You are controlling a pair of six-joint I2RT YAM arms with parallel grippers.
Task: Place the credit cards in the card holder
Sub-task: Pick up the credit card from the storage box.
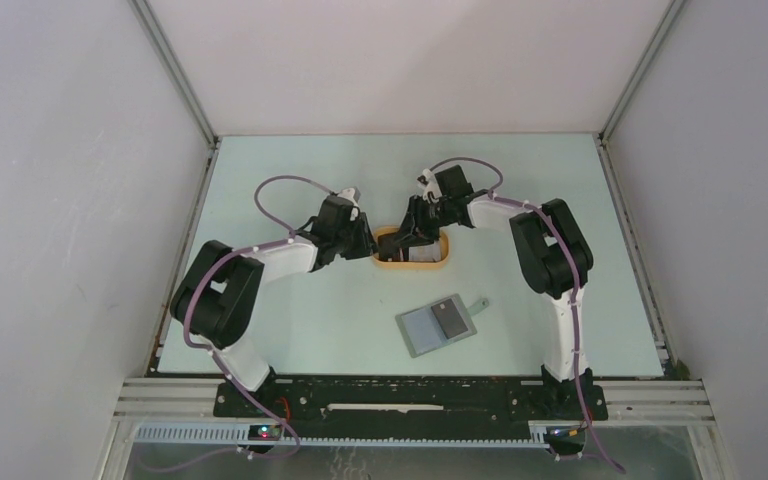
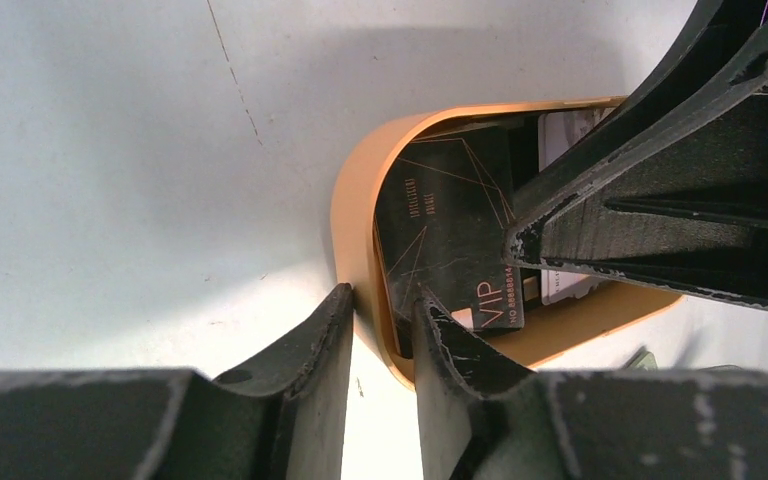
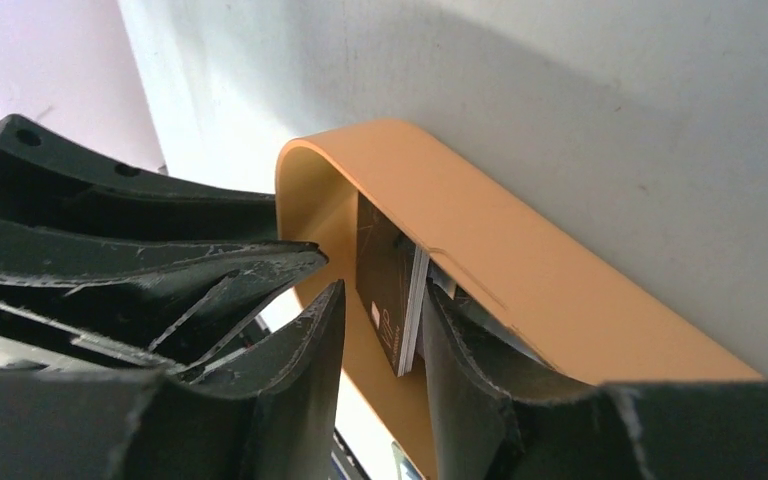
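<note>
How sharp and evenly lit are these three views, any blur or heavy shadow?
Top external: even soft light, no glare, orange oval tray sharp. Left wrist: left claw blurred near the lens, black VIP-printed card crisp, shadow on the pale table. Right wrist: right claw soft, tray rim sharp, shadow on the table behind.

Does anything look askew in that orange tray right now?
Yes. The black VIP card is tipped up on edge inside the orange tray instead of lying flat, standing between the jaws of the right gripper.
</note>
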